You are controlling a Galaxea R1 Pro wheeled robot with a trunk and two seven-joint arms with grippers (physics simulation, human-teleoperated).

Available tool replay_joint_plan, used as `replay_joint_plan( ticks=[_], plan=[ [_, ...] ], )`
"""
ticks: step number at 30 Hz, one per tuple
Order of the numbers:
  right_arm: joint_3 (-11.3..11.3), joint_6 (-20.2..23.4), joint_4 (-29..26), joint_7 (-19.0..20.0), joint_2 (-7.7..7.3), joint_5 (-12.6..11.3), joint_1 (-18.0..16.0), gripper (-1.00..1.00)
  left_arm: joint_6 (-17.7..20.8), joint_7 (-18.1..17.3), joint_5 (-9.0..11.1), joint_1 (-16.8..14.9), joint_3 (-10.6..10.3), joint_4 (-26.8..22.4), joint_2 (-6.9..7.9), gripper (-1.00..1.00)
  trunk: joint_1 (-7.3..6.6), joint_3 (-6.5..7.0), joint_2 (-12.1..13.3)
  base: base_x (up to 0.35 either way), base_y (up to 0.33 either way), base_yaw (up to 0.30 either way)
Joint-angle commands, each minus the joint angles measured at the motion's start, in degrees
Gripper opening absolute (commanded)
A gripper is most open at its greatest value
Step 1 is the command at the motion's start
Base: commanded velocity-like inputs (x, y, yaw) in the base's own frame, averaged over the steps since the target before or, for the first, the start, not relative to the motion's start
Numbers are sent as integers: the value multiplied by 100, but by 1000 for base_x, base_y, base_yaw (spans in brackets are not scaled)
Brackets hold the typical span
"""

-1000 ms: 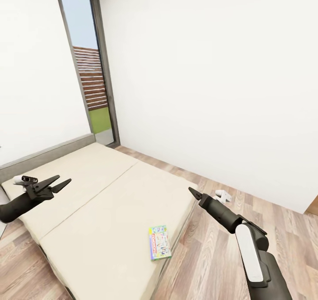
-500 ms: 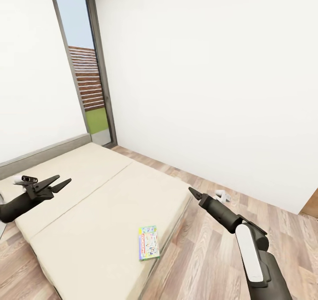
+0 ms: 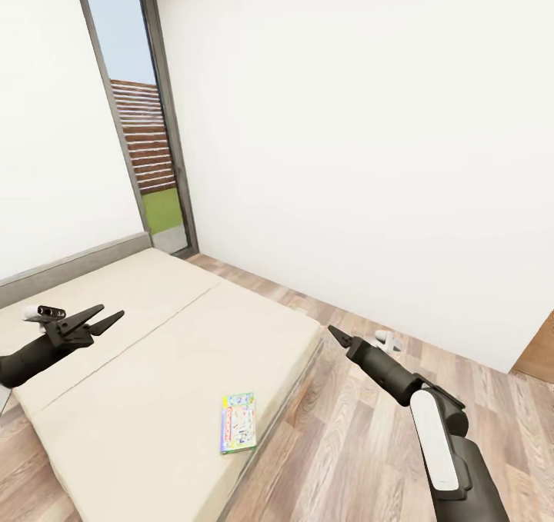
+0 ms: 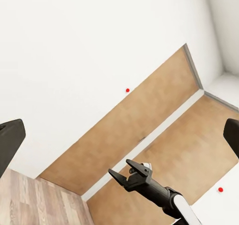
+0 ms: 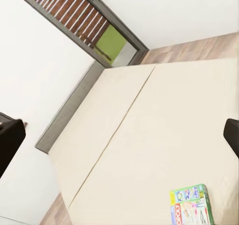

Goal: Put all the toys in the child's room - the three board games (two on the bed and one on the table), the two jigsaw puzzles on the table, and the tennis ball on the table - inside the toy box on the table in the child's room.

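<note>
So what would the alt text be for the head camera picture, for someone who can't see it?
A pale green board game lies near the edge of a cream bed in a white room with a wood floor. Two dark robot arms reach forward, the left gripper open over the bed, the right gripper above the floor.

Both arms raised and reaching forward, well apart, nothing held in either. Left gripper (image 3: 98, 319) extends over the near-left part of the bed (image 3: 154, 337); fingers spread in a narrow V, tips apart, black forearm trailing back from it. Right gripper (image 3: 335, 333) hovers just off the bed's right edge, above the floor; seen edge-on, fingers overlapping into one point. In the left wrist view the right gripper (image 4: 118, 169) shows its fingers parted. Right arm: dark forearm, white panel on the link behind.
</note>
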Motion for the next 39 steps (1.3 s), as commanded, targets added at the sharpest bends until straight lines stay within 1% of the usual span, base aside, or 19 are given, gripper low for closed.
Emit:
replay_joint_plan(
  ticks=[1,16,31,34,39],
  plan=[
    [-18,40,-2,24,6,-7,-6,100,61,-23,-6,-6,1,-1,1,100,4,-13,-13,15,-224,0],
    [-15,40,-2,24,6,-11,-3,100,61,-23,-6,-6,1,-1,1,100,4,-13,-13,78,-217,0],
    [-13,40,-2,24,6,1,-9,100,61,-23,-6,-5,1,-1,1,100,4,-13,-13,21,-102,2],
    [-13,40,-2,24,6,1,-9,100,61,-23,-6,-4,1,-1,1,100,4,-13,-13,2,-149,102],
    [-13,40,-2,24,13,2,-6,100,61,-23,-6,-6,1,-1,1,100,4,-13,-13,49,-146,235]
  ],
)
